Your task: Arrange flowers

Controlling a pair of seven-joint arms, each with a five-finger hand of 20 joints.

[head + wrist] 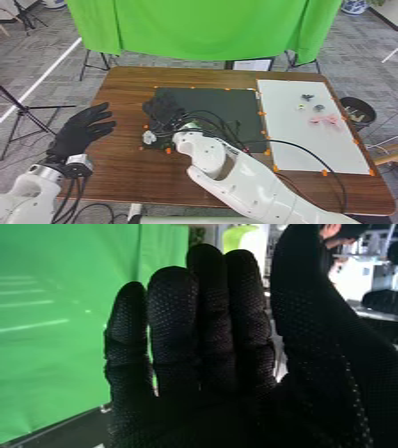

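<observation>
Flowers point(307, 97) on white board point(298, 127); right hand point(163, 109) over black mat point(233, 101), fingers straight, nearly together; left hand point(78, 131) spread.

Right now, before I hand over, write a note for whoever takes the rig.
Left hand: open, over the table's left side, holding nothing.
Right hand: open, fingers straight, over the left part of the black mat.
Pieces: a pink piece, a small pale piece and two small dark pieces lie on the white board. A whitish piece sits at the mat's left edge.
Done: no finished arrangement that I can confirm; the right arm hides part of the mat.
Left: probably the pieces on the board; check behind the arm first.
</observation>
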